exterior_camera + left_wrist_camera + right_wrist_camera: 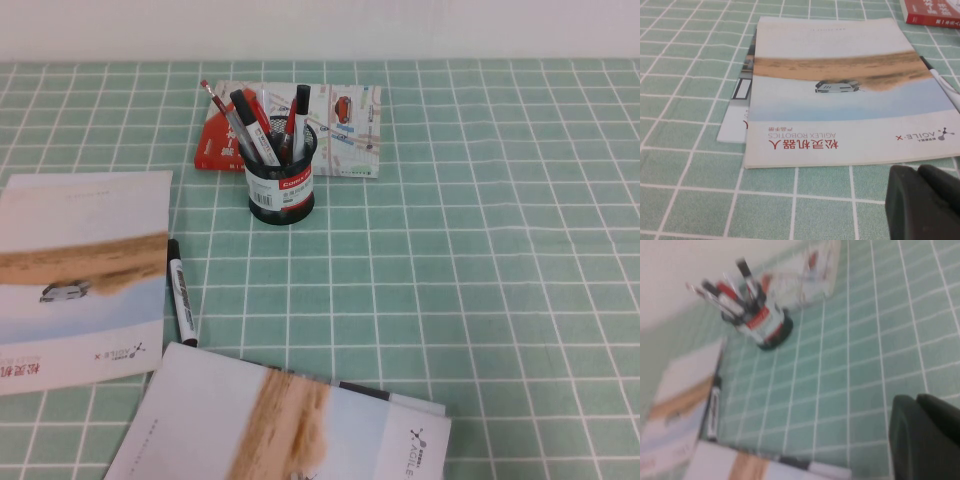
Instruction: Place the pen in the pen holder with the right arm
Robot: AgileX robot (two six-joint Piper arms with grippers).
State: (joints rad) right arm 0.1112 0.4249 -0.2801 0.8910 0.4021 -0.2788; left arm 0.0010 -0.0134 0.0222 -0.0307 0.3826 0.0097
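The pen (181, 291), with a white barrel and black cap, lies flat on the green checked cloth between two booklets. It also shows in the right wrist view (714, 407), and its edge shows in the left wrist view (946, 90). The black mesh pen holder (281, 182) stands upright behind it, full of several markers and red pens, and shows in the right wrist view (767, 326). Neither arm shows in the high view. My right gripper (916, 399) is shut and empty, well away from the pen. My left gripper (917, 172) is shut and empty, next to a booklet's edge.
A booklet (80, 280) lies at the left and also shows in the left wrist view (845, 95). A second booklet (280, 430) lies at the front edge. A red booklet and a folded map (340, 125) lie behind the holder.
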